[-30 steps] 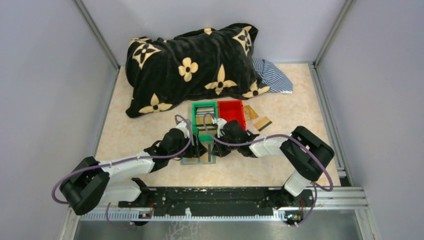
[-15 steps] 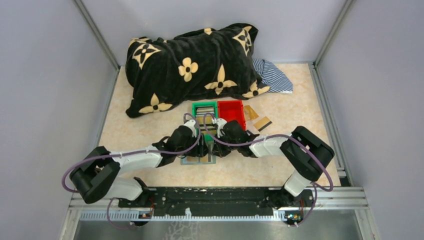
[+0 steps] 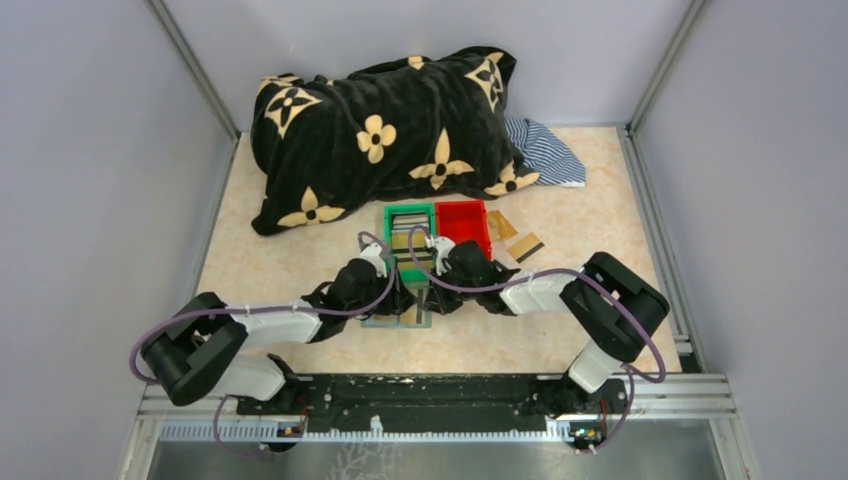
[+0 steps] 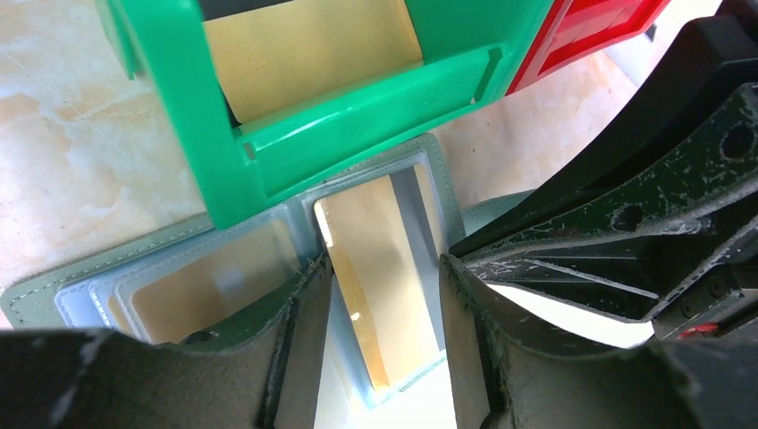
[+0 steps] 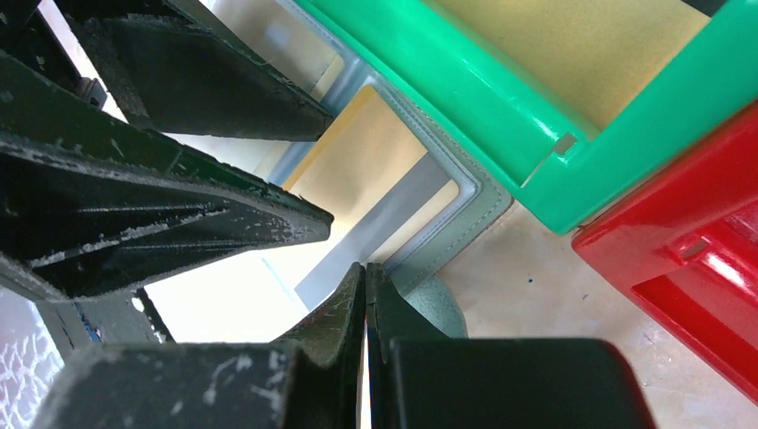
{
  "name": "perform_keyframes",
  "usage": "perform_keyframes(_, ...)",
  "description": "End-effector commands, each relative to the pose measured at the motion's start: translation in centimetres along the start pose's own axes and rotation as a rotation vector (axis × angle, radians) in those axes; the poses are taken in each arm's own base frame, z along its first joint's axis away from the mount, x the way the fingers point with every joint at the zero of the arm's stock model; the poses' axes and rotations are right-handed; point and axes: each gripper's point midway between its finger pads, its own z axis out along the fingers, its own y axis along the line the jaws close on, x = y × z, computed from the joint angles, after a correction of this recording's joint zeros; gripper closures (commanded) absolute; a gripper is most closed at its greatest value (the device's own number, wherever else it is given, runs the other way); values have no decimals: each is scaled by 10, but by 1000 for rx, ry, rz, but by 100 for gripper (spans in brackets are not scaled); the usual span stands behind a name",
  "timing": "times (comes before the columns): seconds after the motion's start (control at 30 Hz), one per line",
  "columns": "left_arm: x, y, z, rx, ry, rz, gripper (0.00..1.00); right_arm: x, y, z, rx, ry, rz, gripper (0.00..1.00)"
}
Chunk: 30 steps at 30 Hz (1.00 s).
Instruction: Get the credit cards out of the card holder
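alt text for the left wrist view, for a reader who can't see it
The left arm's black jaws stand apart astride a gold plastic card in a see-through pocket of the open flat grey-green card holder. A green plastic bin holding another gold card lies beyond, a red plastic bin at top right.

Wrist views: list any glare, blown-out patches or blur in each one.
Left wrist view: a small glint on the card in the clear pocket of the card holder, a white blown-out patch below it, shine along the rim of the green bin. Right wrist view: a blown-out white patch beside the card, a bright highlight on the red bin.
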Motion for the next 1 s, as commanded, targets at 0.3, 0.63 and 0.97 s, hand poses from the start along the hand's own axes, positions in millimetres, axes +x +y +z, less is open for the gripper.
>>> perform_keyframes(0.3,37,-25,-32,273,17,-122,61,33,-19,9,50,97,24,100)
perform_keyframes(0.63,39,-21,-24,285,26,-169,90,36,-21,7,62,110,22,100)
perform_keyframes(0.97,38,-18,-24,302,29,-190,100,37,-25,6,73,112,26,100)
